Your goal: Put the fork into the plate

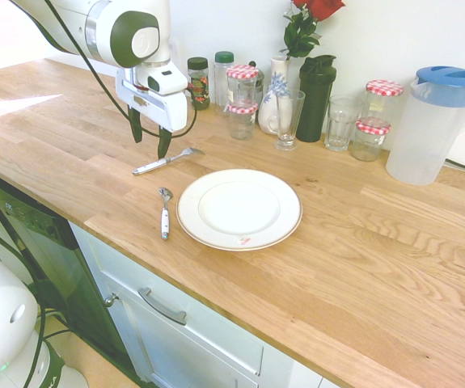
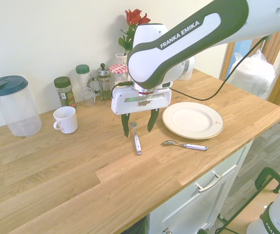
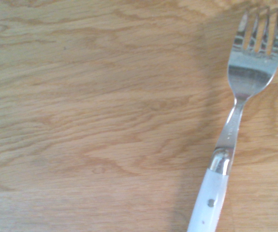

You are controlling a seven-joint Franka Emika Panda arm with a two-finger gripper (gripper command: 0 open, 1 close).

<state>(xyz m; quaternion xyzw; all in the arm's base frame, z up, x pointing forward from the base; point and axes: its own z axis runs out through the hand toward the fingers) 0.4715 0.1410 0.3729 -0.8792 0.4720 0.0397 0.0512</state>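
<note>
The fork (image 1: 166, 161) has a metal head and a white handle, and lies flat on the wooden counter to the left of the plate (image 1: 238, 208). The plate is round and white with a thin reddish rim line, and nothing lies in it. My gripper (image 1: 150, 136) hangs open just over the fork, holding nothing. In the second exterior view the fork's (image 2: 136, 138) tines lie between the two fingers of the gripper (image 2: 139, 124), with the plate (image 2: 192, 120) to the right. The wrist view shows the fork (image 3: 235, 121) close up on bare wood.
A spoon (image 1: 165, 212) lies by the plate's near left edge. Jars, glasses, a black bottle (image 1: 315, 97), a vase with a rose (image 1: 276, 101) and a clear pitcher (image 1: 430, 125) line the back wall. A white mug (image 2: 65, 119) stands on the counter.
</note>
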